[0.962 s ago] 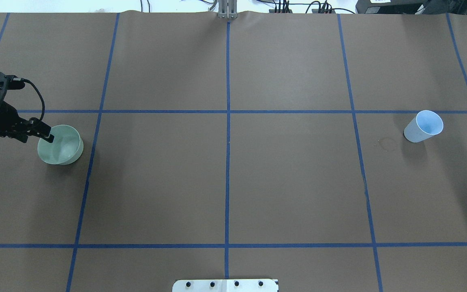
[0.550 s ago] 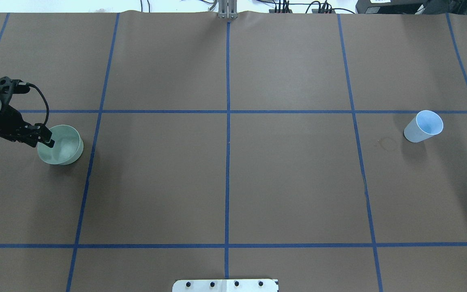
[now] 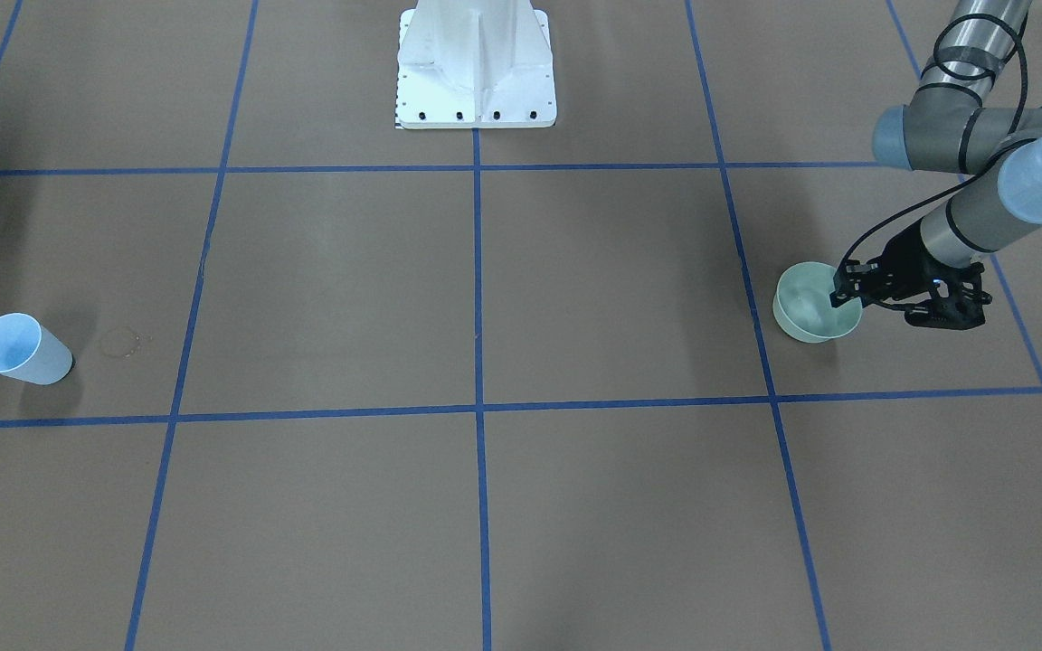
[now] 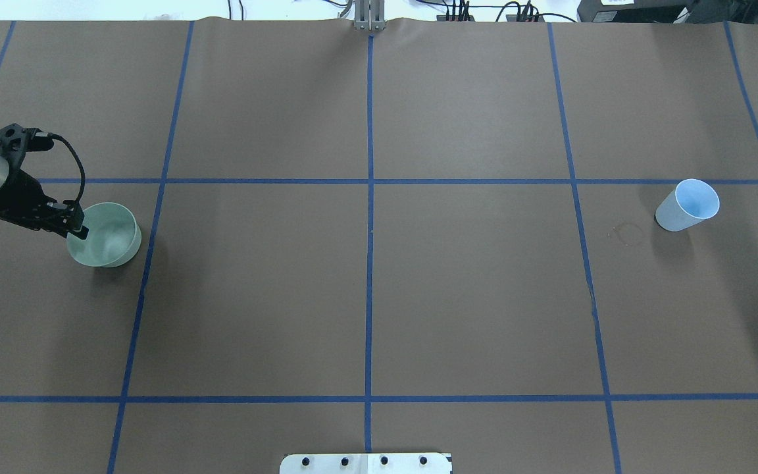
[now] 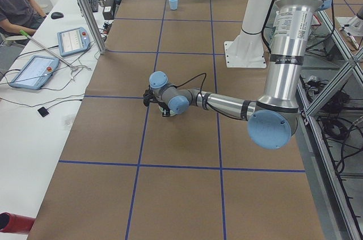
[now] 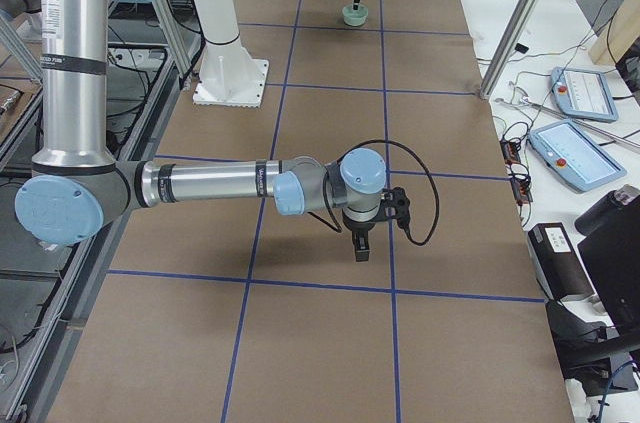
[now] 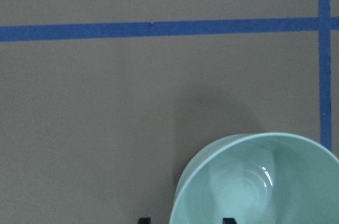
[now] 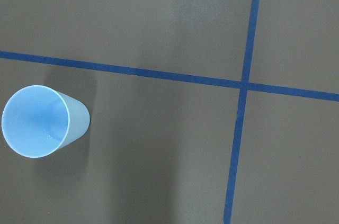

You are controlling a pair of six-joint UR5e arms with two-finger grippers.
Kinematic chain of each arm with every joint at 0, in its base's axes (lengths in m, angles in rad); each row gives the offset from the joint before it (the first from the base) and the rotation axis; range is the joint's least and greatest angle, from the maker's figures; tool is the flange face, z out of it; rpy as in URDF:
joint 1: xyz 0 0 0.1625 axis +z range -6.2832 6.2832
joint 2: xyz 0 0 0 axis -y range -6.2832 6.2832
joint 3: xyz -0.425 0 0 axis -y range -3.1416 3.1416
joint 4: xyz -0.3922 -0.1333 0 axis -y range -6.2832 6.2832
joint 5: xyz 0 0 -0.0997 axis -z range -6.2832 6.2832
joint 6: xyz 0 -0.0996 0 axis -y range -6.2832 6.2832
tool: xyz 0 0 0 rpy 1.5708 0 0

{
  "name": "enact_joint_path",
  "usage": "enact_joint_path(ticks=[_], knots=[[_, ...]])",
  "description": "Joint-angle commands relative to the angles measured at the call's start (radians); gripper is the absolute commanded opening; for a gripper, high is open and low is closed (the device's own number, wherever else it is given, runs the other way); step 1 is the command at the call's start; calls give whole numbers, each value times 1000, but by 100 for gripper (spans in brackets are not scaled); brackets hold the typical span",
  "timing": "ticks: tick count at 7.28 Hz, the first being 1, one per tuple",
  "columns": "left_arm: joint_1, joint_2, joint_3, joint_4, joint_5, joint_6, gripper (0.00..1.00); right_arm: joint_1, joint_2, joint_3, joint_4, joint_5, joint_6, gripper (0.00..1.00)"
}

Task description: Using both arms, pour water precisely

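A mint-green bowl (image 4: 108,238) sits at the table's left side, and my left gripper (image 4: 77,228) is closing on its left rim, one finger inside and one outside. In the left wrist view the bowl (image 7: 265,181) fills the lower right, with a white glint inside. Across the table the same bowl (image 3: 809,316) and left gripper (image 3: 847,294) appear at the right. A light-blue cup (image 4: 688,205) stands far right, also below the right wrist camera (image 8: 42,121). My right gripper (image 6: 360,248) hovers over the table; I cannot tell its state.
The white pedestal (image 3: 476,68) stands at the robot's side of the table. A faint ring stain (image 4: 627,233) marks the paper left of the cup. Blue tape lines (image 4: 370,263) grid the brown surface. A person (image 5: 17,1) sits at a side desk with tablets (image 5: 74,38).
The bowl has shifted slightly to the right with my left gripper on its rim, and the left wrist has swung a little. The cup has not moved.
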Motion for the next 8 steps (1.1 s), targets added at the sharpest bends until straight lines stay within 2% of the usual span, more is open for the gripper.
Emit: enact_joint_path(ticks=[1, 2, 4, 5, 6, 7, 8], knots=[[1, -59, -65, 17, -10, -136, 0, 0, 2, 1, 0, 1, 0, 100], [5, -164, -72, 15, -27, -301, 0, 0, 2, 1, 0, 1, 1, 100], [162, -327, -60, 20, 37, -515, 0, 0, 0, 1, 0, 1, 0, 100], [224, -430, -14, 53, 101, -561, 0, 0, -1, -1, -2, 1, 0, 100], [285, -569, 82, 90, 164, -597, 0, 0, -8, -2, -2, 2, -5, 100], [312, -643, 171, 98, 192, -598, 0, 0, -8, -2, -2, 1, -6, 100], [336, -657, 198, 98, 213, -597, 0, 0, -8, -2, -2, 2, -6, 100]])
